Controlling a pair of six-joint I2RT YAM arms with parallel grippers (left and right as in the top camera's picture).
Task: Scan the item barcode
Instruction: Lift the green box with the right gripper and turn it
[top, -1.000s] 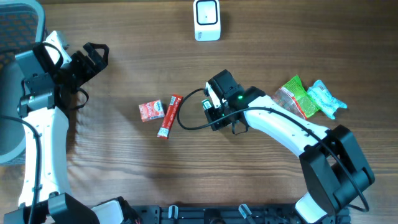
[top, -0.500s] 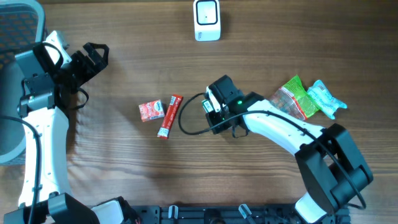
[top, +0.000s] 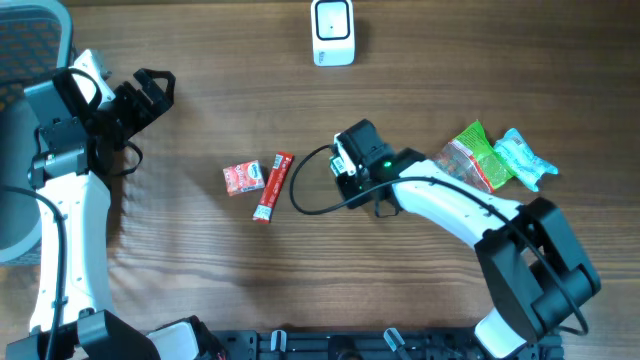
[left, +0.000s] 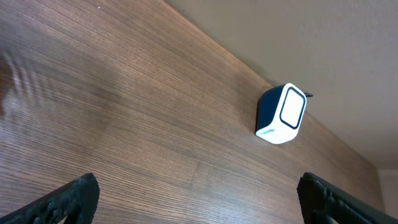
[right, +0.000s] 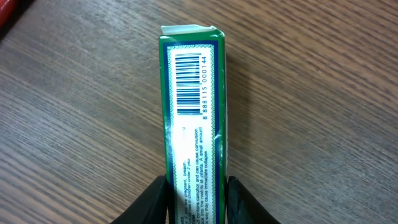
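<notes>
Right wrist: right claw (right: 197, 200) pinches green box (right: 191, 93) edges (barcode up) — left claw (left: 205, 198) wide.

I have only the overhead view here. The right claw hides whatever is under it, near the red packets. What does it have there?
Observer: The right wrist view shows a green box between the right claw fingers, one against each long side.
Operator: Where is the barcode?
Observer: The barcode is on the face turned to the wrist camera, near the far end, uncovered.
Operator: And the left claw?
Observer: The left claw is open with nothing in it, and its camera looks towards the white front of the scanner.
</notes>
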